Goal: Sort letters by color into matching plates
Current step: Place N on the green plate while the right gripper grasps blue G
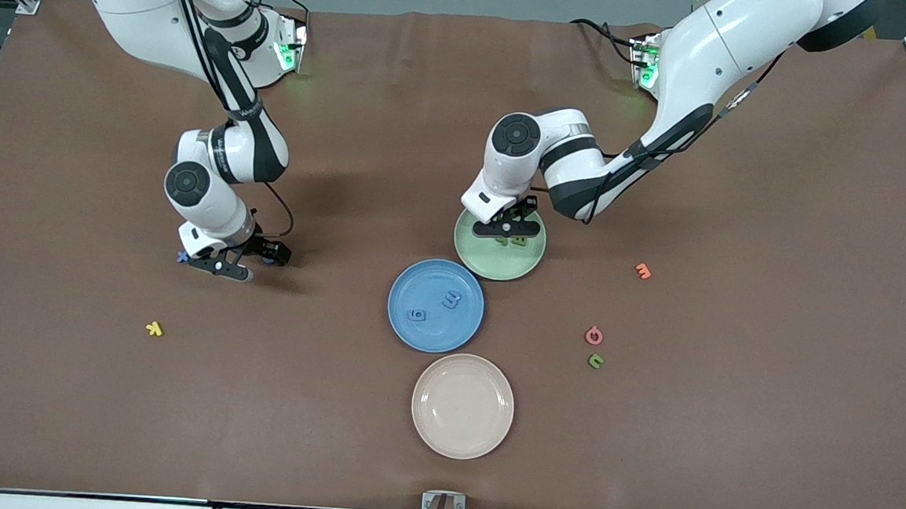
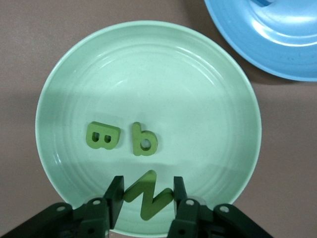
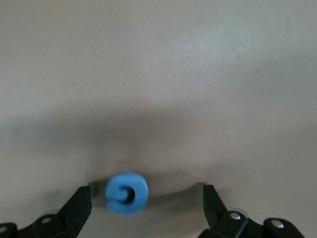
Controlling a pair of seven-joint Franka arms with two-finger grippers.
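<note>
My left gripper is opening to release a green zigzag letter low over the pale green plate. Two green letters lie in that plate. In the front view this gripper is over the green plate. My right gripper is open, down at the table, with a round blue letter lying between its fingers, closer to one. The blue plate holds two blue letters. One green letter lies on the table toward the left arm's end.
A cream-beige plate sits nearest the front camera, next to the blue plate. A pink letter lies beside the loose green one, an orange letter lies farther from the camera, and a yellow letter lies toward the right arm's end.
</note>
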